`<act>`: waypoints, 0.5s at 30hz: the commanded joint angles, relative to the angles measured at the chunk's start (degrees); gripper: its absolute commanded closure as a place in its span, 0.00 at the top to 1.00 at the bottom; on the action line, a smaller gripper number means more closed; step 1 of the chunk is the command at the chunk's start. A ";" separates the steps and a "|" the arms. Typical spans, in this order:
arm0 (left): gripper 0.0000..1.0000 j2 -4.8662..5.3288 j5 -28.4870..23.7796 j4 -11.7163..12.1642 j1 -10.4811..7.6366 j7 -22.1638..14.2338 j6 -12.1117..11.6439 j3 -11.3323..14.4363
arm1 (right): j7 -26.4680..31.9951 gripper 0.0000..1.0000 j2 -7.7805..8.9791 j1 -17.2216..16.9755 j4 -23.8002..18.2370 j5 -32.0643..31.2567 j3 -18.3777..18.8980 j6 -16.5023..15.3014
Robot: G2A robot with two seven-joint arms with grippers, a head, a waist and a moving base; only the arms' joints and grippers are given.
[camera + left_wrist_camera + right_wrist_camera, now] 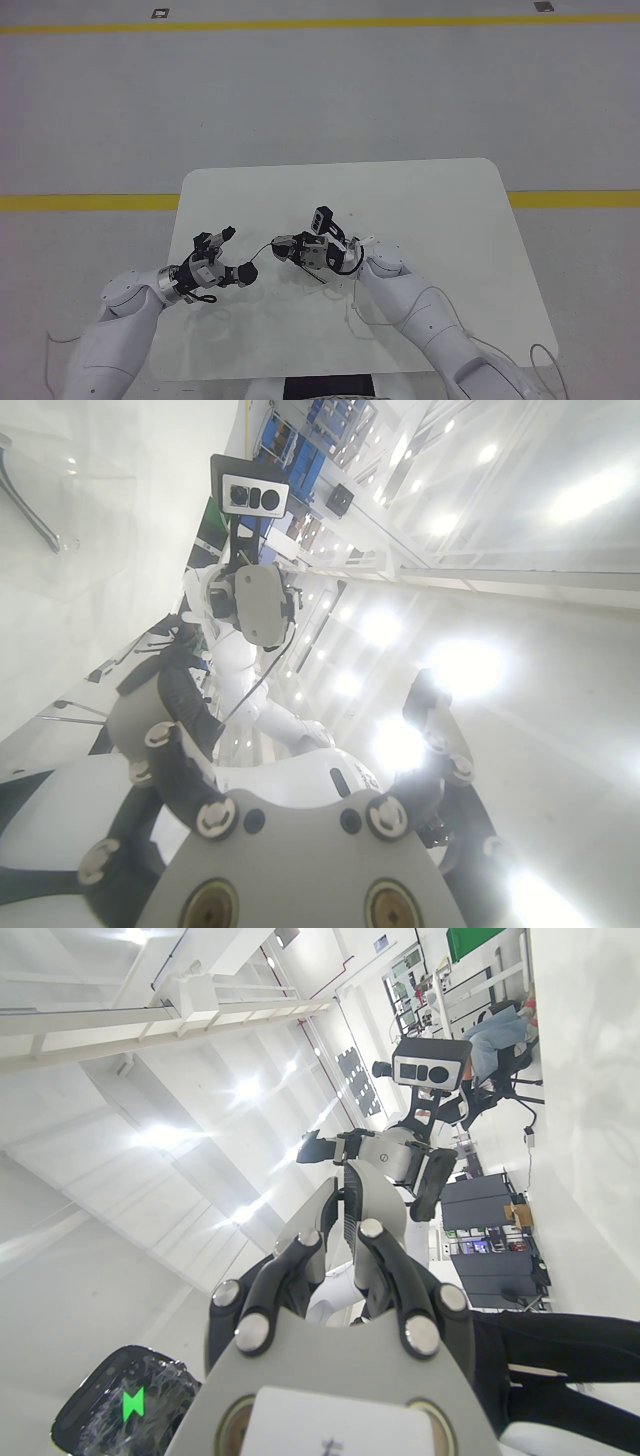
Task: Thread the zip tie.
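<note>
I'm holding the zip tie [247, 692] clamped in my right fingers [375, 1203], its free tip touching one of my wide-apart left fingers [187, 700].

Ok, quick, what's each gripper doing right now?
Left gripper: open, nothing gripped.
Right gripper: closed on the zip tie.

Above the table's [450, 200] robot-side half, the left pincer [233, 254] sits left of the right pincer [284, 245], the two near each other; the zip tie [260, 249] spans between them, from the right pincer to one left finger
</note>
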 commanded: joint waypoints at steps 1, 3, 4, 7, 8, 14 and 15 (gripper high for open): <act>1.00 0.00 0.00 0.00 0.00 0.00 0.00 0.00 | 0.00 0.00 0.00 0.00 0.00 0.00 0.00 0.00; 1.00 -0.06 -0.47 -0.27 0.09 0.23 0.23 0.56 | -0.11 0.00 -0.11 -1.34 -1.11 3.11 0.46 0.23; 1.00 -0.02 -0.33 -0.37 0.12 -0.14 0.25 0.83 | -0.34 0.00 -0.02 -1.48 -1.33 2.92 0.56 0.26; 1.00 0.07 -1.57 0.14 0.08 -2.77 -0.13 1.48 | 0.16 0.00 0.02 -2.71 -2.18 5.92 1.25 0.20; 1.00 0.06 -2.31 0.55 0.03 -3.12 -0.17 1.62 | 0.23 0.00 0.05 -2.81 -2.26 6.17 1.30 0.17; 1.00 -0.02 -5.14 1.82 -0.78 -5.39 -1.64 3.08 | -1.00 0.00 -0.16 -3.45 -2.55 8.29 0.95 0.38; 1.00 0.01 -4.87 1.88 -0.99 -4.91 -1.87 3.15 | -1.48 0.00 -0.22 -3.45 -2.52 8.40 0.82 0.43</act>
